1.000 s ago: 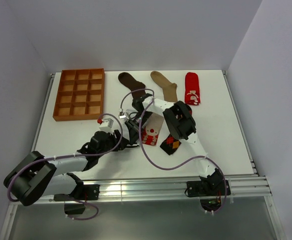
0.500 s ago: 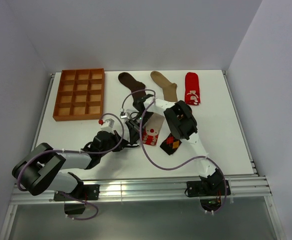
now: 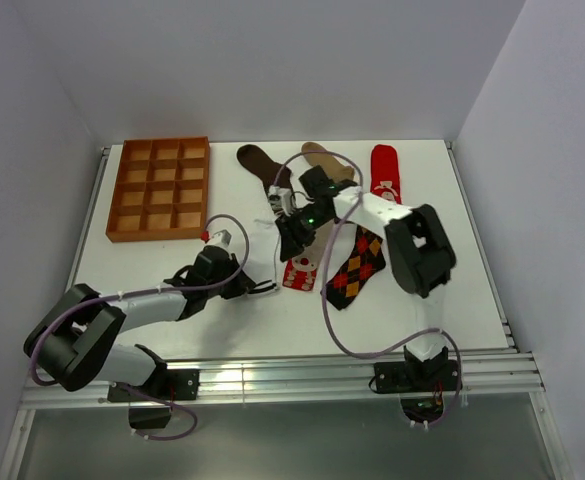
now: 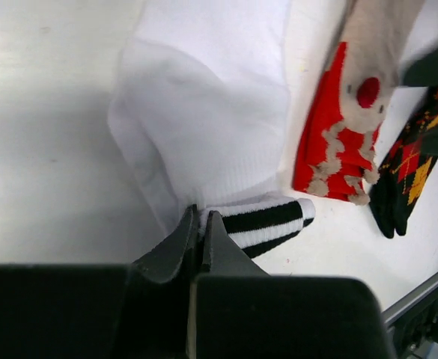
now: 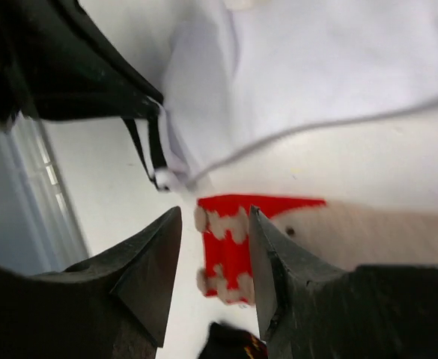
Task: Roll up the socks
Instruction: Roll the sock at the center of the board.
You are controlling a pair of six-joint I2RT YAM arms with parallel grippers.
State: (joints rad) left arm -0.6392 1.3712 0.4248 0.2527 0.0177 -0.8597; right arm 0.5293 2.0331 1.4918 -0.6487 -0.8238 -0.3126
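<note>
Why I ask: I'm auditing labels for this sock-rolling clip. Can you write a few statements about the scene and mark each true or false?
1. The left hand is shut on the white black-striped sock. True.
2. The right hand is clamped on the argyle sock. False: it is open over the beige red-toed sock; the argyle sock lies free beside that.
3. The tray holds rolled socks. False: no sock is in the tray.
4. The red sock lies by the table's far edge, touched by neither hand. True.
</note>
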